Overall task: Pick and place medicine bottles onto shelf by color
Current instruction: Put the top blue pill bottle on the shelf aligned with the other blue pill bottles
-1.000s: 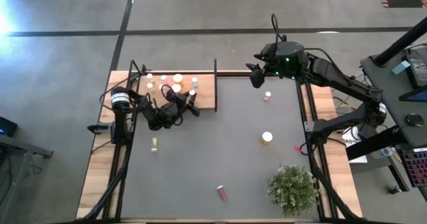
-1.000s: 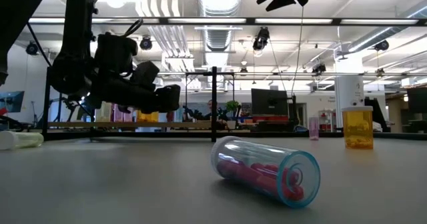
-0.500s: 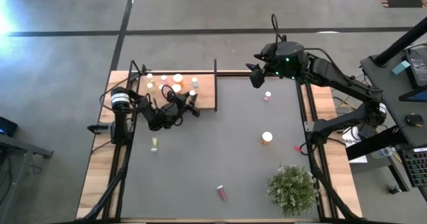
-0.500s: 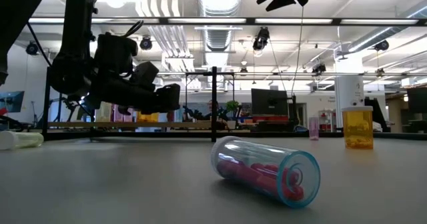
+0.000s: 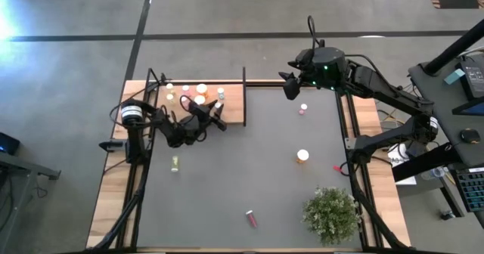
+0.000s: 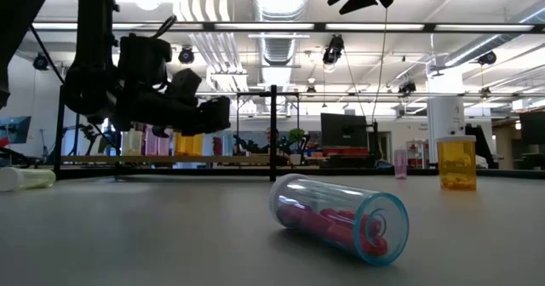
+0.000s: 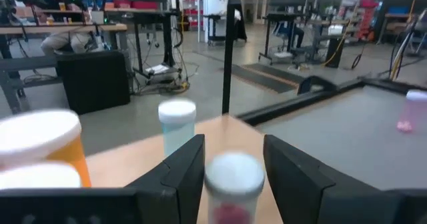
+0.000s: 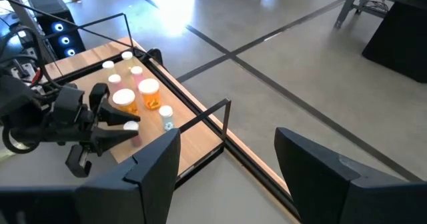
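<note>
Since the earlier frame the left arm has lifted slightly, its wrist and shoulder sitting a touch higher in the low view, while the right arm has not moved. The left gripper (image 5: 215, 118) hangs at the lower edge of the shelf (image 5: 234, 103) in the upper left of the high frame, fingers (image 7: 183, 167) parted and rising off a pink bottle (image 7: 232, 187) with a white cap. The right gripper (image 5: 290, 86) waits above the table's upper right corner, fingers spread and empty.

The step in hand looks like the placing of this pink bottle onto the shelf, where several bottles already stand: an orange one (image 8: 149, 94), a small clear one (image 7: 177, 127) and others. The next move probably calls for drawing the gripper away without knocking the bottle or its neighbours.

The left wrist view shows the bottle between the fingers; from above its white cap shows there too. The high view alone lays out what remains on the table: a yellow-green bottle (image 5: 175, 163) at left, a pink one (image 5: 302, 109) and an orange one (image 5: 302, 156) at right, and a red bottle (image 5: 250, 219) lying near the plant (image 5: 331, 215). The low view shows that red bottle on its side.
</note>
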